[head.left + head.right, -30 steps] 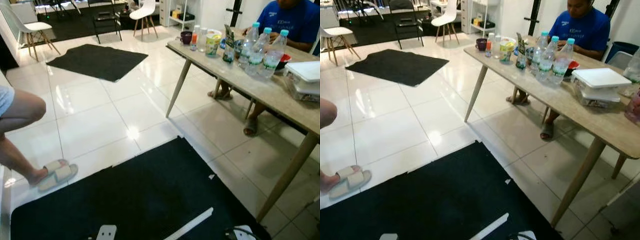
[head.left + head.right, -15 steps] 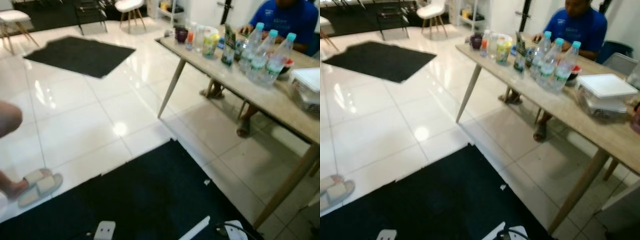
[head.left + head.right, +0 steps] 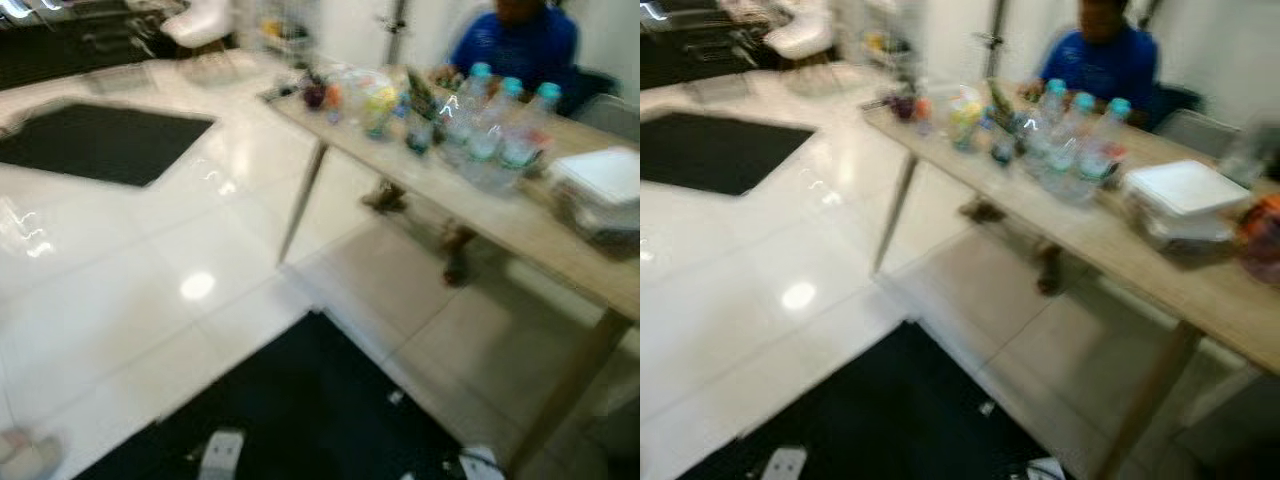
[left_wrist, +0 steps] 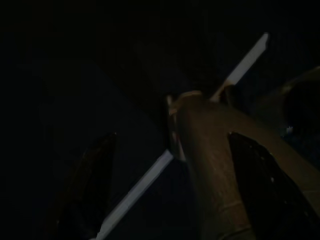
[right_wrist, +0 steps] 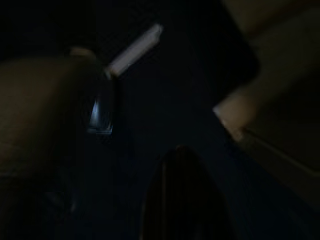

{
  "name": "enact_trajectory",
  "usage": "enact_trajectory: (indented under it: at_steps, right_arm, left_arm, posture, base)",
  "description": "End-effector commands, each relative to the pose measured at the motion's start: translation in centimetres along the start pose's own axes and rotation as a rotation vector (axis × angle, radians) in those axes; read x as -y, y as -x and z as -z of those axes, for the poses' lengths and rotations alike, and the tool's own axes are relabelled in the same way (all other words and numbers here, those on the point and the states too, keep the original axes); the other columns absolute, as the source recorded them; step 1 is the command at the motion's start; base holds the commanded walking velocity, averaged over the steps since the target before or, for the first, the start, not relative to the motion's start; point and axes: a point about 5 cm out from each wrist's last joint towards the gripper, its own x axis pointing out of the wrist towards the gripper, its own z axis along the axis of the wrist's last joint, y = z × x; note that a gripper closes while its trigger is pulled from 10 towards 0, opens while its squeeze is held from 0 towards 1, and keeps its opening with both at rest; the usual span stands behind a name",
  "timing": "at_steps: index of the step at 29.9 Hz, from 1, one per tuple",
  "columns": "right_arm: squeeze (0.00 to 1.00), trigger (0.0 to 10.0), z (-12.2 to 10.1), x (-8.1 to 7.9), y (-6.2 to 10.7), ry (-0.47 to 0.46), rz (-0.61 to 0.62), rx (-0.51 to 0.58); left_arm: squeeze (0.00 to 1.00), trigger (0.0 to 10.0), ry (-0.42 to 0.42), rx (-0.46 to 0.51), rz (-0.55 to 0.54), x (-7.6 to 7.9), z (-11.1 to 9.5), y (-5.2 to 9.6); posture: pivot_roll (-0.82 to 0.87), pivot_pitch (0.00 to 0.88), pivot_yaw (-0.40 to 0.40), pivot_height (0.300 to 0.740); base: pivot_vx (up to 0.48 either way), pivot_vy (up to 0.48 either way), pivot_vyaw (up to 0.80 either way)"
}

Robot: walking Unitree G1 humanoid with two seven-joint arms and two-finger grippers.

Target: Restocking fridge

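Everything ahead of me is smeared by blur. A long pale wooden worktop (image 3: 1110, 245) on slanted legs carries three clear plastic bottles (image 3: 1072, 145) with teal caps, smaller jars I cannot make out, and a white lidded container (image 3: 1185, 200). A person in a blue shirt (image 3: 1102, 65) sits behind it, partly cut off. Glossy white floor tiles (image 3: 120, 290) meet a black mat (image 3: 300, 410). My wrist views are nearly black: my left claw (image 4: 165, 185) shows two dark fingers spread apart; my right claw (image 5: 182, 195) I cannot tell.

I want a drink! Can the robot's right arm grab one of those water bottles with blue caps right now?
Probably not yet. The water bottles stand up on the table, well ahead of the robot, while its right arm hangs low over the black mat.
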Motion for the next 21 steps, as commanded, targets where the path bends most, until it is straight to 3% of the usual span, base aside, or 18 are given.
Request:
enact_trajectory:
  at_steps: [1,21]
  right_arm:
    - [0.00,10.0,0.55,-0.12,0.03,0.002,-0.005,-0.022]
    - [0.00,10.0,0.51,-0.15,0.02,-0.002,-0.014,-0.022]
  left_arm:
    - [0.00,10.0,0.007,-0.023,0.001,-0.40,1.28,0.36]
    - [0.00,10.0,0.003,-0.024,0.018,0.39,1.77,0.26]
  posture:
    - [-0.03,0.001,-0.024,0.740]
    - [-0.03,0.006,-0.021,0.740]
  base:
    - [0.371,0.000,-0.76]
    - [0.370,0.000,-0.77]
